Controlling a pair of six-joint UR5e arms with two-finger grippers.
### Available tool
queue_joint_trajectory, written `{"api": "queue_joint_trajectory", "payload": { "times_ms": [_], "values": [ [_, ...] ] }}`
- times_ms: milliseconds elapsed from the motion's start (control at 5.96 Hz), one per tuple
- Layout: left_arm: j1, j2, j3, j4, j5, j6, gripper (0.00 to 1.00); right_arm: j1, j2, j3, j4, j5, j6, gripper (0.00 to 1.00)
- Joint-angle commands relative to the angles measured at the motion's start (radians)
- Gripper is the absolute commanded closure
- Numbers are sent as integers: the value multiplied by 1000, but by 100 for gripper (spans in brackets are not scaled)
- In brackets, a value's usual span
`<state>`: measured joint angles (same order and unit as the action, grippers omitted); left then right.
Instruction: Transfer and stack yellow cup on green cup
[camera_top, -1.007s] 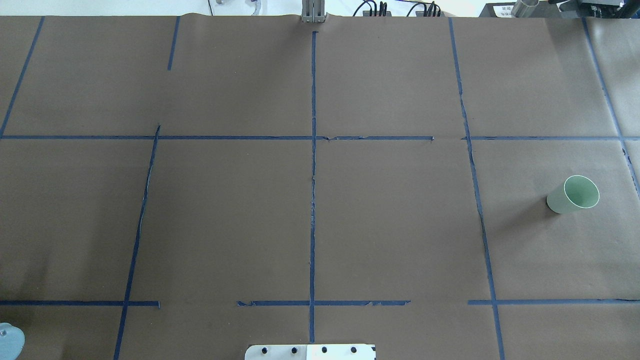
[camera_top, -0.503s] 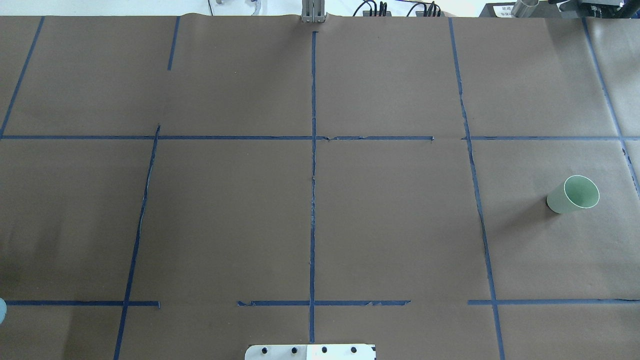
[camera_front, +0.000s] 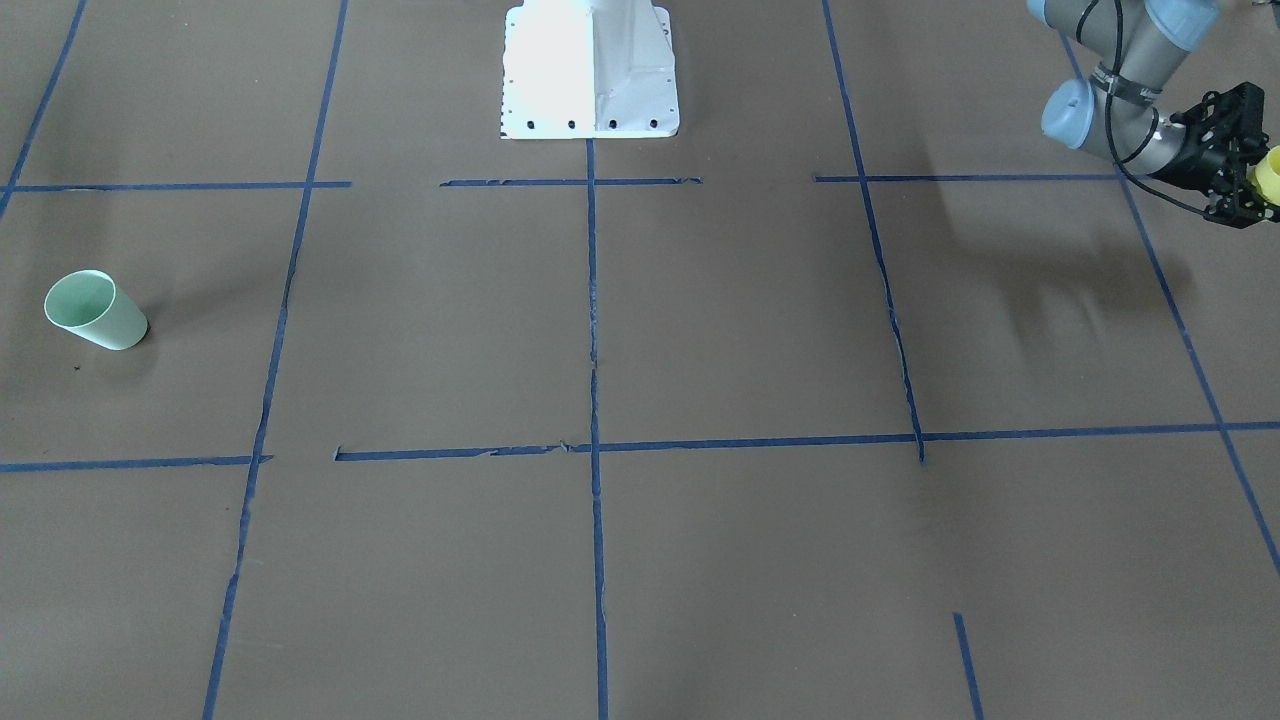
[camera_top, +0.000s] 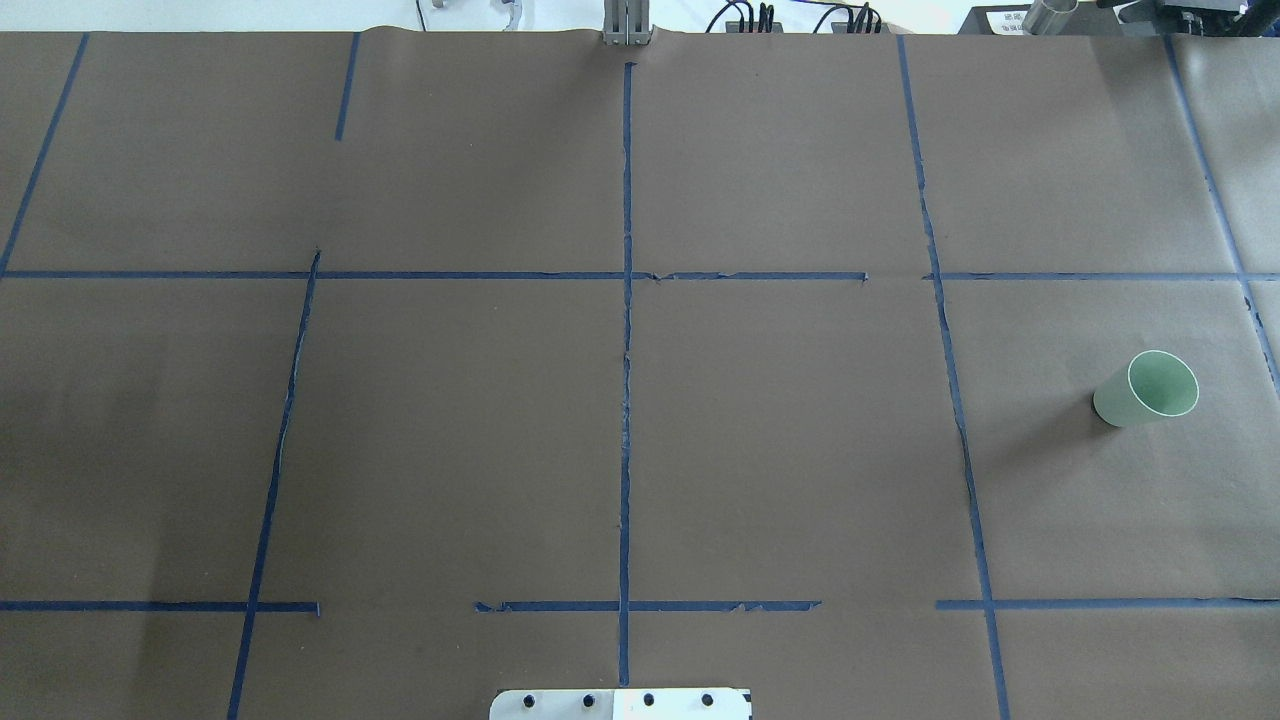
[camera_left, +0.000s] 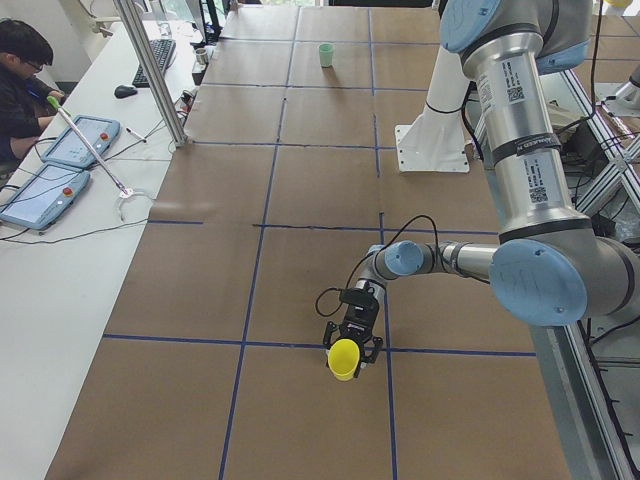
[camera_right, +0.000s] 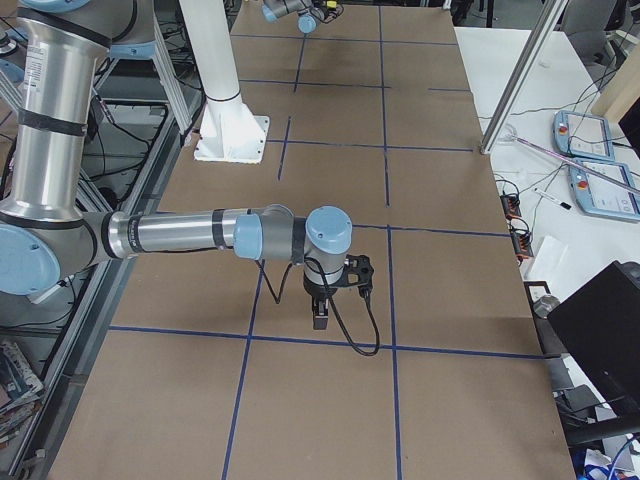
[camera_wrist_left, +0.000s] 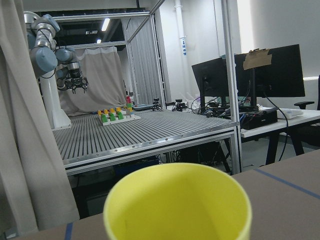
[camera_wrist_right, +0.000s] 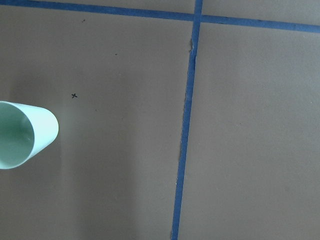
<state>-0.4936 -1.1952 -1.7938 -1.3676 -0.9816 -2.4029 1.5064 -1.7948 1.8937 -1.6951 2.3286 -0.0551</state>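
The yellow cup is held upright in my left gripper, a little above the table near its left end. It fills the bottom of the left wrist view and shows at the right edge of the front view, beside the left gripper. The green cup stands upright on the right side of the table, also in the front view and at the left edge of the right wrist view. My right gripper points down over the table. I cannot tell whether it is open or shut.
Brown paper with blue tape lines covers the table. The white robot base plate sits at the robot's edge. An operator sits at a side desk with tablets. A metal post stands at the far edge.
A blue-grey part of my left arm at the lower left corner of the overhead view has moved out of view to the left. The green cup has not moved.
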Motion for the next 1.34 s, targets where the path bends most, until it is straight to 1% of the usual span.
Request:
{"api": "queue_joint_trajectory", "payload": {
  "times_ms": [0, 168, 336, 503, 671, 839, 1007, 1174],
  "values": [
    [-156, -29, 23, -367, 34, 422, 66, 0, 0, -1, 0, 0, 0, 0],
    [-201, -65, 31, -556, 31, 623, 66, 0, 0, -1, 0, 2, 1, 0],
    [-235, -151, 33, -655, 26, 774, 64, 0, 0, -1, 0, 3, 1, 0],
    [-237, -244, 31, -689, 23, 853, 68, 0, 0, -1, 0, 8, 1, 0],
    [-237, -362, 13, -720, 23, 870, 71, 0, 0, -1, 0, 21, 1, 0],
    [-234, -482, 14, -716, 17, 884, 82, 0, 0, -1, 0, 21, 1, 0],
    [-224, -577, 36, -720, 20, 1074, 80, 0, 0, -1, 0, 25, 3, 0],
    [-214, -668, 31, -722, 20, 1263, 80, 0, 2, -1, 0, 25, 3, 0]
  ]
}}
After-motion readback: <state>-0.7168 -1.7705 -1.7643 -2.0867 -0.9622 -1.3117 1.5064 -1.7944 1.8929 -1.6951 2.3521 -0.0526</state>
